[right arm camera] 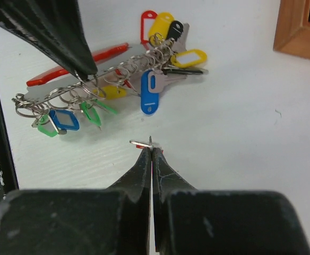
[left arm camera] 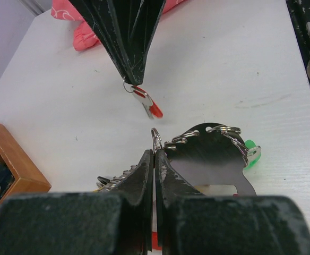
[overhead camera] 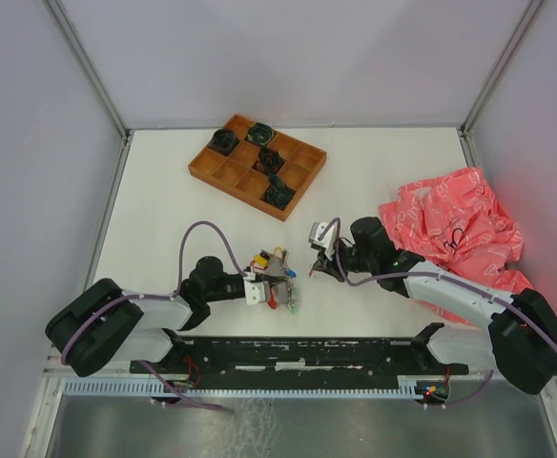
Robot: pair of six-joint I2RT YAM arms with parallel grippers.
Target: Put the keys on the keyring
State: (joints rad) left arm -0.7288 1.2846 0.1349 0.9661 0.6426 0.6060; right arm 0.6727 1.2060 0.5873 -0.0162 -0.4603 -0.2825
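The keyring is held up off the white table, a red curved loop [right arm camera: 75,66] with a grey metal part [left arm camera: 208,154] strung with split rings. Several keys hang from it with blue [right arm camera: 148,95], yellow [right arm camera: 189,57], green [right arm camera: 91,112] and red [right arm camera: 147,24] tags; the bunch shows in the top view [overhead camera: 275,267]. My left gripper [left arm camera: 155,151] [overhead camera: 277,286] is shut on a split ring [left arm camera: 156,138] of the keyring. My right gripper [right arm camera: 151,151] [overhead camera: 317,272] is shut on the small ring of a red-tagged key [left arm camera: 148,104], held just above the table, a short way from the bunch.
A wooden compartment tray [overhead camera: 202,167] with dark coiled bundles [overhead camera: 277,191] stands at the back; its corner shows in both wrist views [left arm camera: 11,159] [right arm camera: 298,26]. A crumpled pink bag [overhead camera: 455,224] lies at the right. A black rail [overhead camera: 288,348] runs along the near edge.
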